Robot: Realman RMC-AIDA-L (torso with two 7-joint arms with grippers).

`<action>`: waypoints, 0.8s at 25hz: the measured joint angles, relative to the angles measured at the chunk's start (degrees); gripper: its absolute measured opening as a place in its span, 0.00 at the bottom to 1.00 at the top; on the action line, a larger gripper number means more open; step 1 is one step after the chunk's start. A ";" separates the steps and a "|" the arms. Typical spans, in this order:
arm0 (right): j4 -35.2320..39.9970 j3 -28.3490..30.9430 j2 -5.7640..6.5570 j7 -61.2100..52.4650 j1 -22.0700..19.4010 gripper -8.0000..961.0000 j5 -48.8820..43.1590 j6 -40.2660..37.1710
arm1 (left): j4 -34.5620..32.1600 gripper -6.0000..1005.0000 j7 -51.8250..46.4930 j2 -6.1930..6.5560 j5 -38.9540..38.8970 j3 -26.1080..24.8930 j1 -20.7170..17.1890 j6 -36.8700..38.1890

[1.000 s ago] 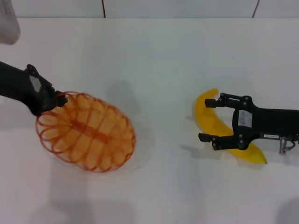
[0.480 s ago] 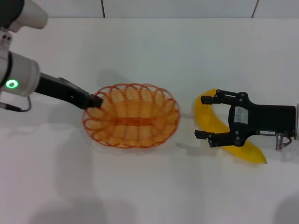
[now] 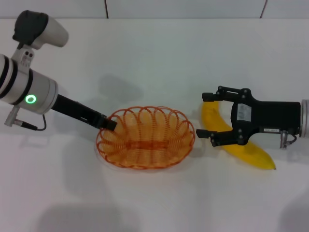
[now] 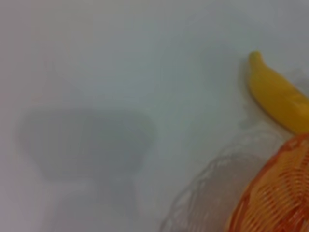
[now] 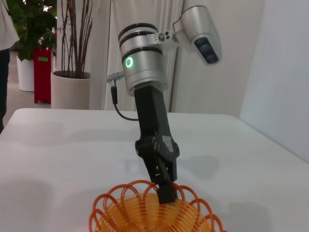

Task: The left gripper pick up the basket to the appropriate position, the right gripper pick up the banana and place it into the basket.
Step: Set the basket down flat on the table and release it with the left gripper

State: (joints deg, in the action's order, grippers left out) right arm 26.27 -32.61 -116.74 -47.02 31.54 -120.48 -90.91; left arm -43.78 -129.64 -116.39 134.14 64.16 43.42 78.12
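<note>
The orange wire basket (image 3: pixel 146 137), oval with a looped scalloped rim, sits on the smooth white table (image 3: pixel 159 58) nearest the robot. The left end effector (image 3: pixel 107 123) is clamped on the basket's left rim; the right wrist view shows its black fingers (image 5: pixel 165 191) pinching a loop. Just right of the basket lies the glossy yellow curved banana (image 3: pixel 235 145). The right end effector (image 3: pixel 206 114) hovers spread wide over the banana's stem half. The left wrist view shows the basket's weave beside the banana's tip.
</note>
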 joint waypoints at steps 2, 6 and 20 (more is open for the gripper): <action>0.00 0.00 -0.05 0.00 0.20 0.92 0.03 0.02 | 0.03 0.11 -0.44 0.09 0.04 -0.08 -0.13 -0.88; 0.00 0.00 -0.06 0.00 0.22 0.92 0.04 0.03 | 0.09 0.12 -1.43 0.11 -0.08 -0.09 0.28 -1.31; -0.35 0.00 -0.07 0.00 1.10 0.92 0.08 0.04 | 1.00 0.15 -2.17 0.12 0.39 0.00 1.25 -2.02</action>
State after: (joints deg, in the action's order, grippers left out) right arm 25.92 -32.61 -116.81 -47.02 32.64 -120.40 -90.87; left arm -42.78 -131.80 -116.27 134.53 64.16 44.66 76.10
